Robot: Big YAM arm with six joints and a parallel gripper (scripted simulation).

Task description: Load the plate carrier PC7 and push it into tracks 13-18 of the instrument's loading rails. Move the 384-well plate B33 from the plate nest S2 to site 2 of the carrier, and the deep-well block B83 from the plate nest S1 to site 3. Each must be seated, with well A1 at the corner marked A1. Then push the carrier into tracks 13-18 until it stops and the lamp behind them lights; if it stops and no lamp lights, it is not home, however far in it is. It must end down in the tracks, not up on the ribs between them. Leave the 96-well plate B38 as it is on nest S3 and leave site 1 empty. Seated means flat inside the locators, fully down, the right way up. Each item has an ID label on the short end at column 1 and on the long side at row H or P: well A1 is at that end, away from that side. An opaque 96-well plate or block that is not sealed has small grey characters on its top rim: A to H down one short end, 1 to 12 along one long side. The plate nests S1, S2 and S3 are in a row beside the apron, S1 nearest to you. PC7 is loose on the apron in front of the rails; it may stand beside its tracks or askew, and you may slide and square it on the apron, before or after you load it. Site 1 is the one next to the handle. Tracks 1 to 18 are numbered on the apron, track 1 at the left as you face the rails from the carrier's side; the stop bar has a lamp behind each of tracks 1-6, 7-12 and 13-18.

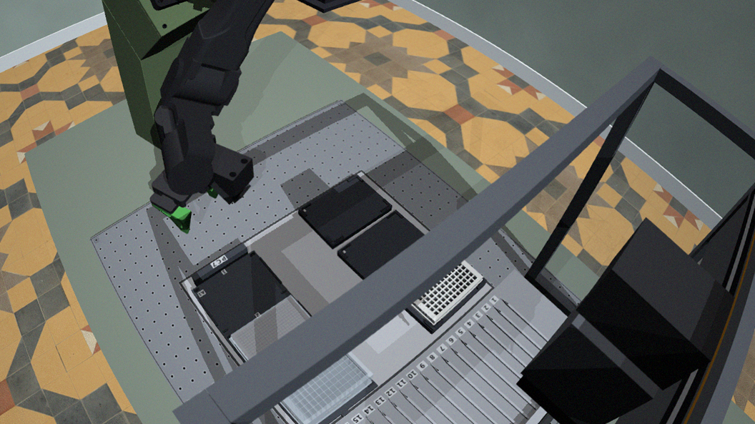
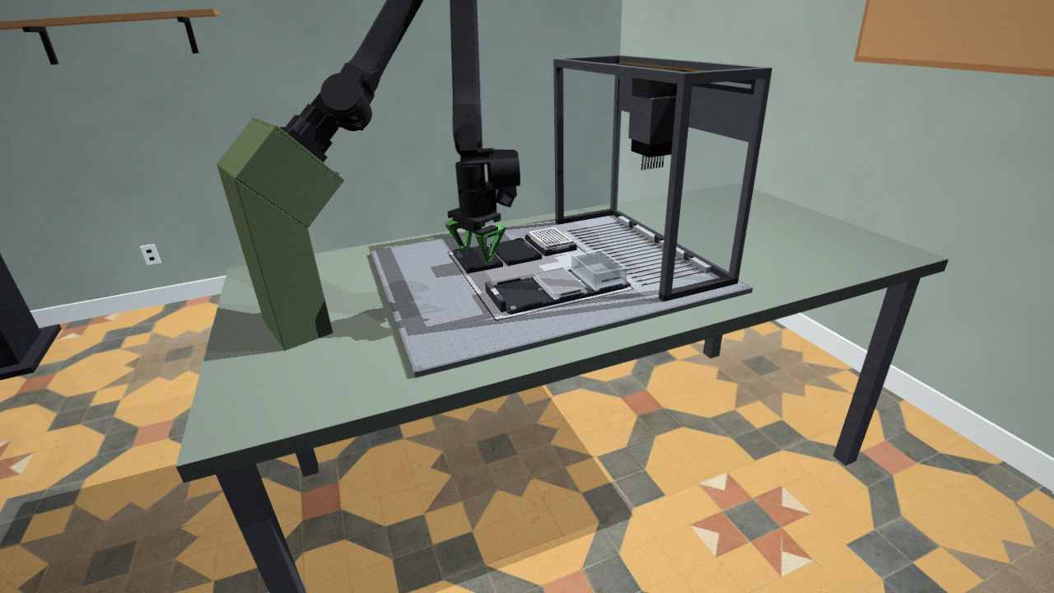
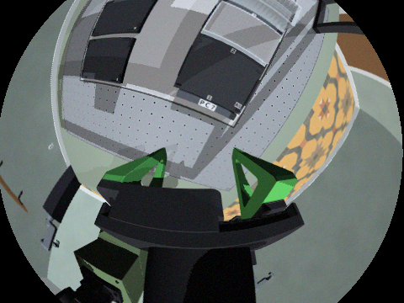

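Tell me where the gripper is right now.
In the top view the gripper hangs open and empty above the perforated board, left of carrier PC7's handle end.

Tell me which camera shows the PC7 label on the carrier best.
The wrist view: the PC7 label faces the camera unobstructed at the carrier's near end, beyond the open, empty gripper. The top view shows the label smaller and turned sideways. In the exterior view the carrier is too small to show it.
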